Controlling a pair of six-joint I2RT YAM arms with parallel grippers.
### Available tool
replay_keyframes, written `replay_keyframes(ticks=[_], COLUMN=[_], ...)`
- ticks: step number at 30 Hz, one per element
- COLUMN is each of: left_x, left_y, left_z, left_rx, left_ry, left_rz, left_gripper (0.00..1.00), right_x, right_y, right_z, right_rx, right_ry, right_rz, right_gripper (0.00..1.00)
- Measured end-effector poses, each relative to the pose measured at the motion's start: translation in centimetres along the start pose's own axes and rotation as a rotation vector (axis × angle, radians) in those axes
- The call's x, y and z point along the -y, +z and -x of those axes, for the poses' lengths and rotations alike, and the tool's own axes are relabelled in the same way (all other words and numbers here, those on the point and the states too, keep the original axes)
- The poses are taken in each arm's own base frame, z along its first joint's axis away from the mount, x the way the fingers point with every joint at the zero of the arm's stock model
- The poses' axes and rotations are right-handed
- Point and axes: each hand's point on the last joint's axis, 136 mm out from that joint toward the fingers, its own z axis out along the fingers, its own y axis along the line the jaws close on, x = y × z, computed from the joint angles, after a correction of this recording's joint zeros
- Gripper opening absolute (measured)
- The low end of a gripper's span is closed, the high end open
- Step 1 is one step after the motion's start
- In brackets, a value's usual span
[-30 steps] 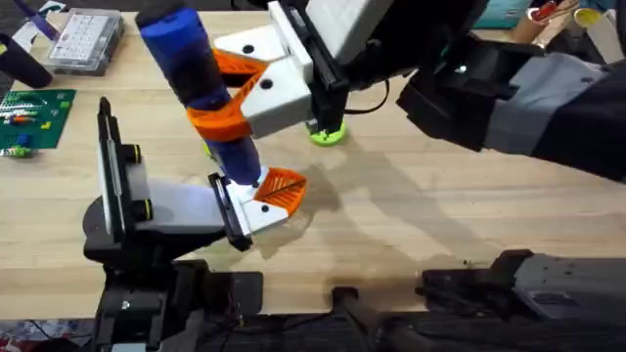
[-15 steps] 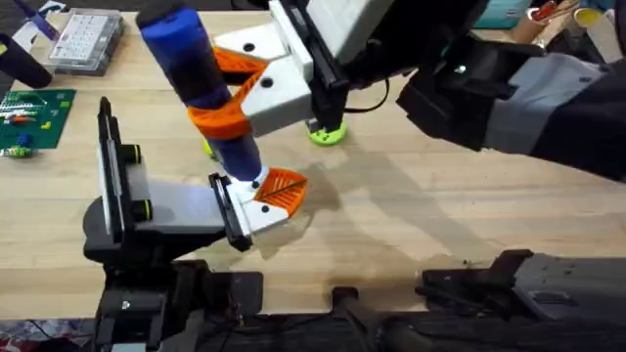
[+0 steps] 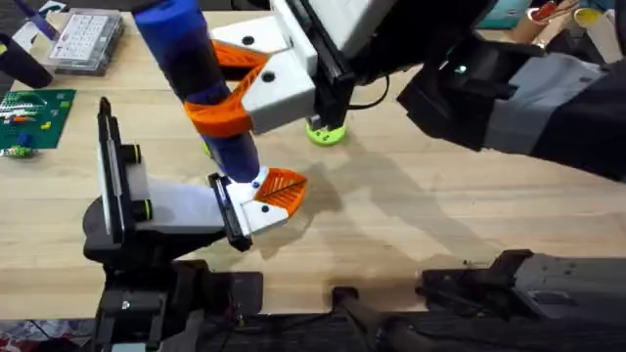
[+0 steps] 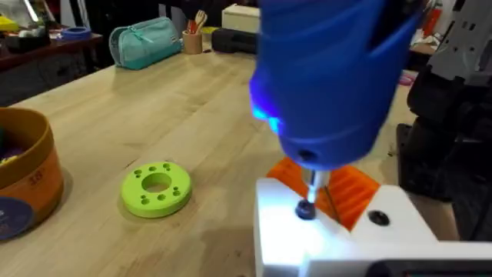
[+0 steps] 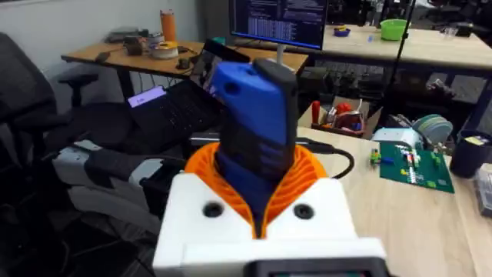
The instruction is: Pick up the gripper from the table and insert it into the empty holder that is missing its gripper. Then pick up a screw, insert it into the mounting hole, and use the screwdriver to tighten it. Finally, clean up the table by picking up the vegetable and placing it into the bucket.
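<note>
- The right gripper is pinching the screwdriver around its blue body, the orange ribbed pads pressing against it from both sides; in the right wrist view the same pads are wrapping the blue barrel between the white fingers.
- The screwdriver is standing nearly upright, leaning a little to the left at its top, over the left half of the table.
- Its thin metal bit is pointing down and touching a dark screw head that is sitting in the white gripper part below; a blue light is glowing on the tool's lower body.
- The left gripper is lying low at the near left of the table; whether its fingers are spread or pressed together I cannot tell.
- The white part with its orange pad is sitting just under the screwdriver's tip, beside the black holder.
- The bucket is standing at the edge of the left wrist view, near the lime-green disc with holes; the two are apart.
- In the overhead view that disc is resting on the table just on the near side of the right gripper, partly hidden by it.
- A green toy-brick baseplate and a clear parts box are lying at the far left of the table.
</note>
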Motion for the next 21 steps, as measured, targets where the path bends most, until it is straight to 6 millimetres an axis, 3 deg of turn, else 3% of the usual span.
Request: replay_keyframes(ticks=[21], left_x=[0.00], left_y=[0.00], left_z=[0.00], left_rx=[0.000], left_ry=[0.000], left_rz=[0.000], left_gripper=[0.007], right_x=[0.07], right_y=[-0.01], right_z=[-0.97], right_rx=[-0.026], right_ry=[0.012], right_rz=[-0.001], right_gripper=[0.024])
